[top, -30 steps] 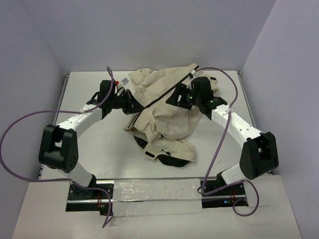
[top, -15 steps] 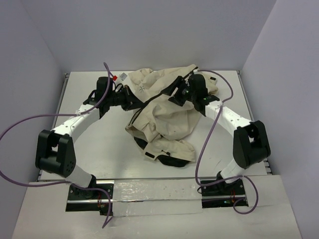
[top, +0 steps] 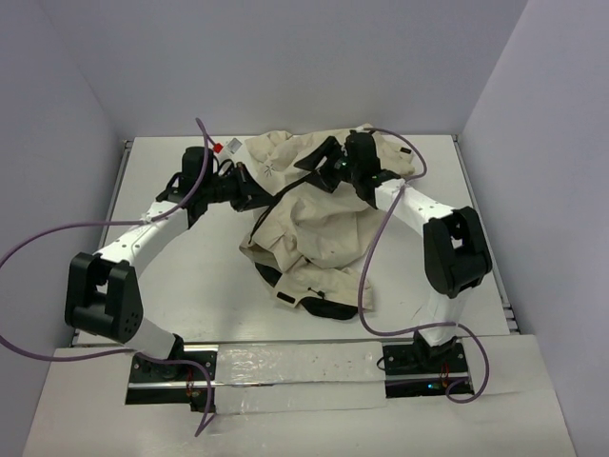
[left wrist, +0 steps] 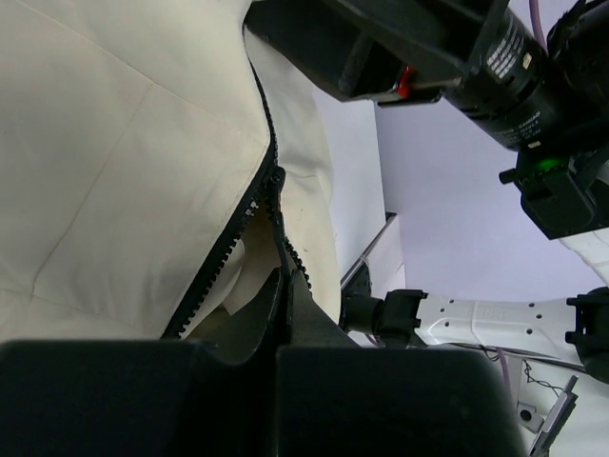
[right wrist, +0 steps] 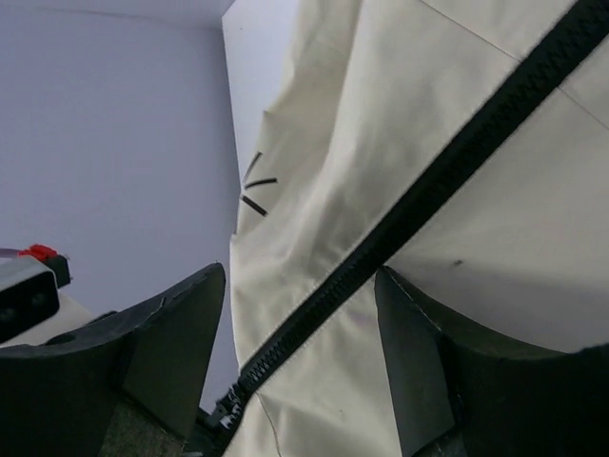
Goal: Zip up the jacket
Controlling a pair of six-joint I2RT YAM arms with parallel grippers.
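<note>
The beige jacket (top: 319,224) lies crumpled mid-table, its dark zipper line (top: 285,195) running diagonally across it. My left gripper (top: 255,197) sits at the jacket's left edge. In the left wrist view its fingers (left wrist: 303,307) are shut on the zipper's pull tab, just below where the two toothed rows (left wrist: 273,181) meet. My right gripper (top: 325,160) hovers over the upper part of the jacket and is open. Its two fingers (right wrist: 176,338) straddle the closed zipper (right wrist: 400,224), and the slider (right wrist: 224,409) shows low between them.
A small red and white object (top: 226,147) is attached to the left gripper. Purple cables (top: 57,228) loop off both arms. Grey walls close in the white table (top: 190,276) on three sides, and the arm bases (top: 285,371) stand at the near edge.
The right arm has swung left across the jacket's top, bringing its open gripper closer to the left one. The left gripper has risen slightly, still shut on the zipper's pull tab.
</note>
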